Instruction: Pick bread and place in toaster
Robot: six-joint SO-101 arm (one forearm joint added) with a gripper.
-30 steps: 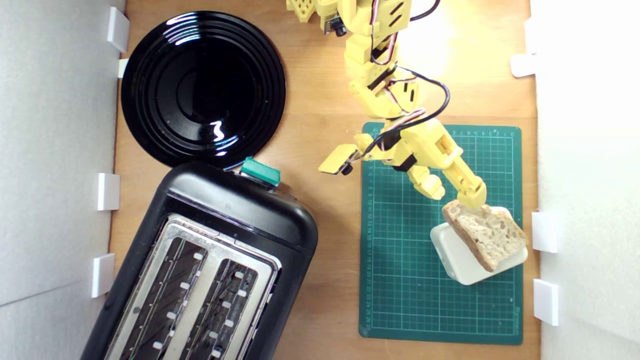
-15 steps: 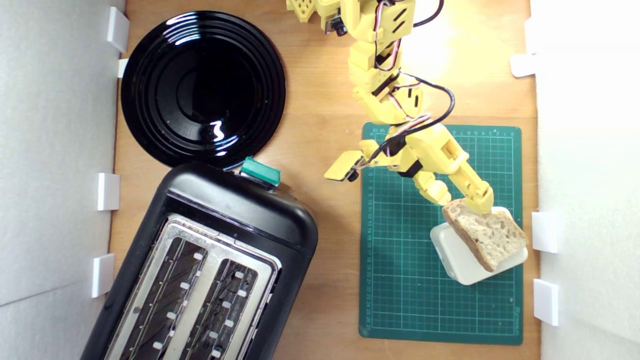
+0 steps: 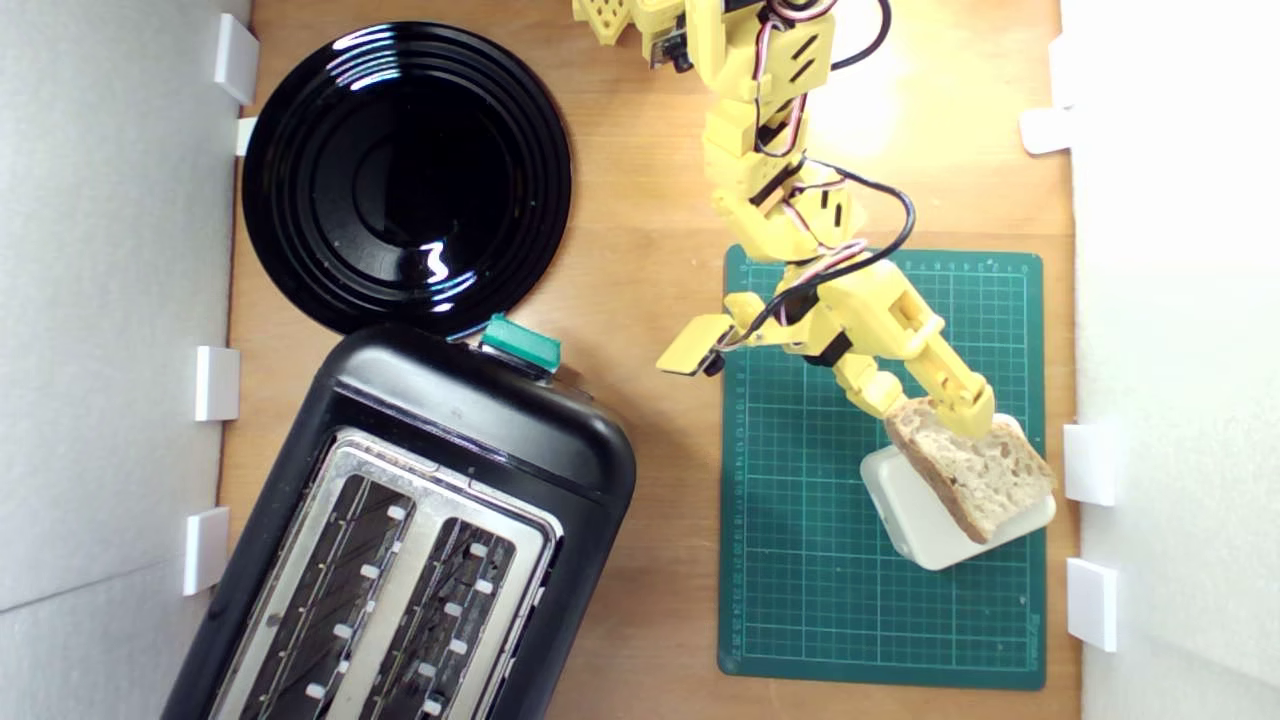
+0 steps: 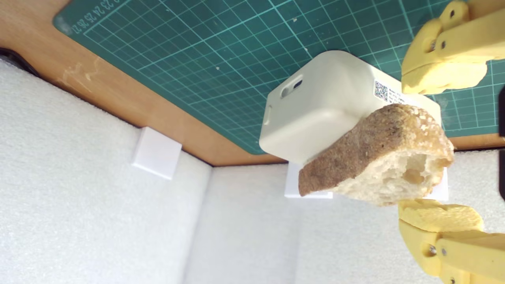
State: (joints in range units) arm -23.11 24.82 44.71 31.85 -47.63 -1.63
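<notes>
From above, on the exterior view's right, a thick brown-crusted bread slice (image 3: 972,468) leans on a white rounded block (image 3: 935,520). Wrist view: the yellow gripper (image 4: 440,152), spread, straddles the slice's near end (image 4: 378,157), not yet pinching.

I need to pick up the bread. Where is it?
At the exterior view's lower right, the bread rests on the white block on the green mat.
</notes>
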